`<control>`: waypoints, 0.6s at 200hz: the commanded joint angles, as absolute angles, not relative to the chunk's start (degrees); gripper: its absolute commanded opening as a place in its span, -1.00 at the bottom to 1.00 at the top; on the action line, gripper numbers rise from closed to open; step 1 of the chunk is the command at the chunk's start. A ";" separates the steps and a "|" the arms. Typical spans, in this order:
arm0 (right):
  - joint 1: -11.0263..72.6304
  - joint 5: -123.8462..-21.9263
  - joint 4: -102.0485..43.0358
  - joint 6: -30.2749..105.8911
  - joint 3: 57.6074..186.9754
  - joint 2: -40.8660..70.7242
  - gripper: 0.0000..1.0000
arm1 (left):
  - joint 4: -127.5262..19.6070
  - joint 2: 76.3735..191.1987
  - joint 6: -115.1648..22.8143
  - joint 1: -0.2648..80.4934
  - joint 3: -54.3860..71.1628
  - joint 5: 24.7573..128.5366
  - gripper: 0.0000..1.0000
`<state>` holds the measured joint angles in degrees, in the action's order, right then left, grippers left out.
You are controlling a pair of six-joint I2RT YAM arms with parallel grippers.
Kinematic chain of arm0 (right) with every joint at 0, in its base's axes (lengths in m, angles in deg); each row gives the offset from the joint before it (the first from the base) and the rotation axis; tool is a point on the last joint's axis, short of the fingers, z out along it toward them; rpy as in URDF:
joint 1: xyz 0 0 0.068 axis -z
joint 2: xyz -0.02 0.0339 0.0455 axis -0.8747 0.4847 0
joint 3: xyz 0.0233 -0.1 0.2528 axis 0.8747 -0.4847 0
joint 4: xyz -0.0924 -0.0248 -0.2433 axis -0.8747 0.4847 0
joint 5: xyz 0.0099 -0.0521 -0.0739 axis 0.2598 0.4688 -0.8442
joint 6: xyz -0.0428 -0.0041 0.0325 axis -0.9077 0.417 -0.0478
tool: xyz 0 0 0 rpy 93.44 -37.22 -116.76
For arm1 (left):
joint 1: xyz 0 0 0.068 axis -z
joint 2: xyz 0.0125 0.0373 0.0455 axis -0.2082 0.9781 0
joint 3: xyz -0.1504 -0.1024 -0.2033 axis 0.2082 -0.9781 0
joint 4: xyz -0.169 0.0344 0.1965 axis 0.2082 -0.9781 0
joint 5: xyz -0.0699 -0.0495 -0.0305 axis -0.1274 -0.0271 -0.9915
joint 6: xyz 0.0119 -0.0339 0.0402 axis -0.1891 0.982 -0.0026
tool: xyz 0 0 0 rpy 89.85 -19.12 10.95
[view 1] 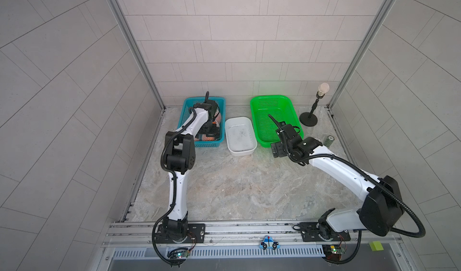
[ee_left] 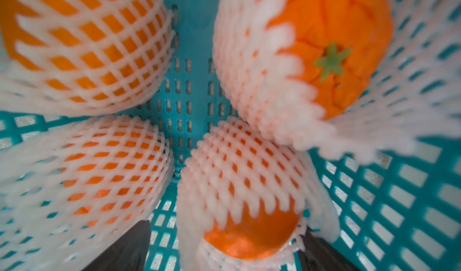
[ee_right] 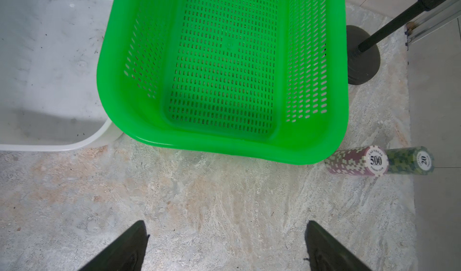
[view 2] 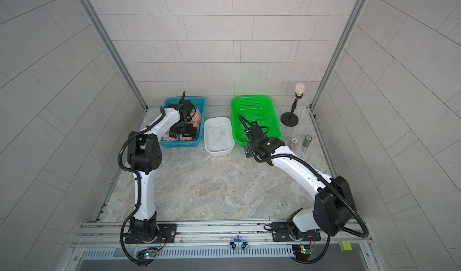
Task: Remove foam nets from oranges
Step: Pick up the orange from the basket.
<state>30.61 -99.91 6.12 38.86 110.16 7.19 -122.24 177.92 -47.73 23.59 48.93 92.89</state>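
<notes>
A marbled beige-grey bench (view 1: pixel 237 187) sits inside a booth of pale tiled walls (view 1: pixel 224 45). Near the back wall stand a blue basket (view 1: pixel 217 99), a white tub (view 1: pixel 239 135) and a green basket (view 1: pixel 272 117). Inside the blue basket lie oranges (ee_left: pixel 329 32) wrapped in white foam nets (ee_left: pixel 249 82). The left pincer (ee_left: pixel 225 228) hangs there spread wide, a finger either side of one netted orange. The right pincer (ee_right: pixel 225 222) is open above bare bench, near the green basket.
</notes>
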 commanded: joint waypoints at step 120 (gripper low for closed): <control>30.26 -99.59 4.84 38.81 108.13 4.38 0.99 | -121.96 178.46 -47.84 25.02 52.00 91.08 1.00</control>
<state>30.61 -99.50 5.09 38.66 108.43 5.79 -121.21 177.27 -47.78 24.70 50.13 90.37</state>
